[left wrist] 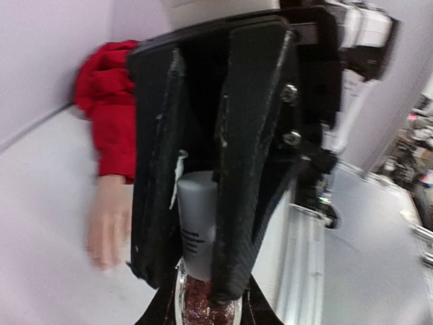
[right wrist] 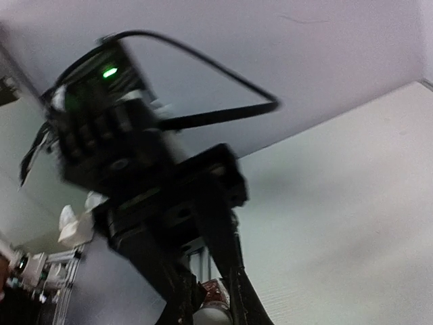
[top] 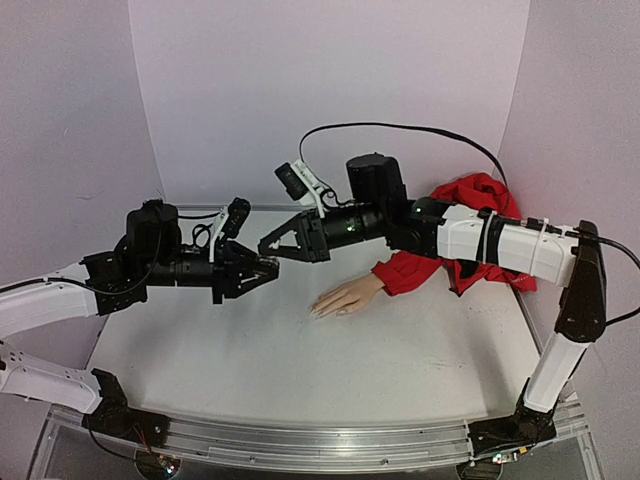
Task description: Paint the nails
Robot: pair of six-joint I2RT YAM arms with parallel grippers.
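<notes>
The pale peach mannequin hand lies on the table, its red sleeve trailing to the back right. Its nails are too small to make out. The hand also shows blurred in the left wrist view. My left gripper is shut on a small glass bottle of red glitter polish, held in the air left of the hand. My right gripper meets it from the right. Its black fingers close on the bottle's white cap. The bottle shows at the bottom of the right wrist view.
White table with a raised metal rail along the near edge. Lilac walls stand close at the back and on both sides. The red sleeve lies bunched in the back right corner. The right arm reaches across above the sleeve.
</notes>
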